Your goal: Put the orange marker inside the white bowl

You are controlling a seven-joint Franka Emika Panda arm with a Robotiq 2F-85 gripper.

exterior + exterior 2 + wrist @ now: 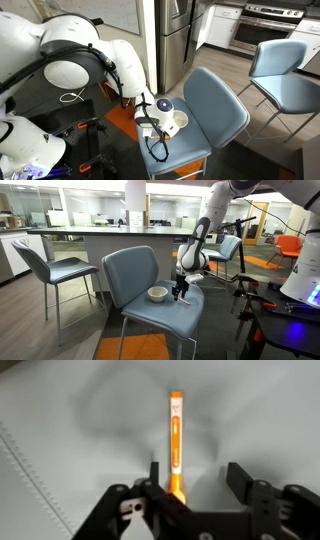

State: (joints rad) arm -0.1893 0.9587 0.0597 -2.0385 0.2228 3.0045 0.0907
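While jaws flank the orange marker [177,435], the bowl [157,294] sits near.

Orange marker [176,445] flat on the chair seat [60,420], white bowl [157,293] upright close by.

In the wrist view the marker is a thin, straight orange stick lying lengthwise on the grey-blue chair seat. Its paler end points away from the camera. Its near end reaches in between the spread fingers of the end effector [196,470], close beside one finger and well apart from the other. In an exterior view the bowl is small, round, shallow and white with a plain rim, and stands near the middle of the chair seat, just beside the end effector. The marker can be made out there too, under the end effector, a short way to the side of the bowl.
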